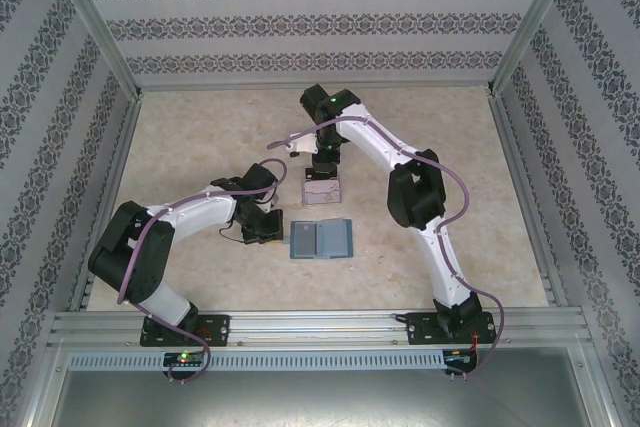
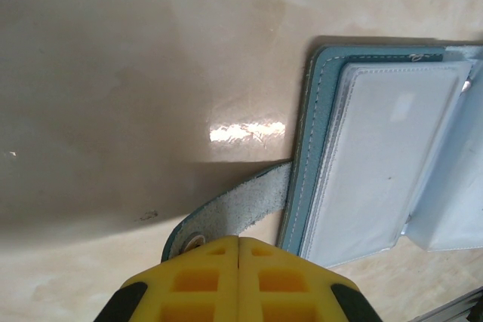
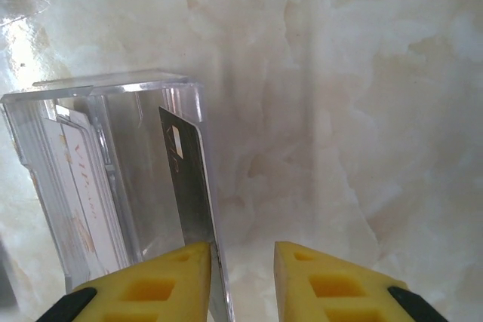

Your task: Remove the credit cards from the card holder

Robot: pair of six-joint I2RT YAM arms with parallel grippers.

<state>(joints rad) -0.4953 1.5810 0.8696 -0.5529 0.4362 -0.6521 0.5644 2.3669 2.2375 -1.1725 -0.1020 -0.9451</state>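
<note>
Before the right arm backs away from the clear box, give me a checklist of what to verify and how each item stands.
1. Right gripper jaws apart: ok.
2. Credit card free of the gripper: not ok, it rests against one finger.
3. Credit card fully inside the clear box: cannot tell; it stands by one box wall.
4. Card holder lying open: ok.
5. Left gripper shut at the strap tab: ok; actual pinch, cannot tell.
6. Sleeves emptied: cannot tell.
</note>
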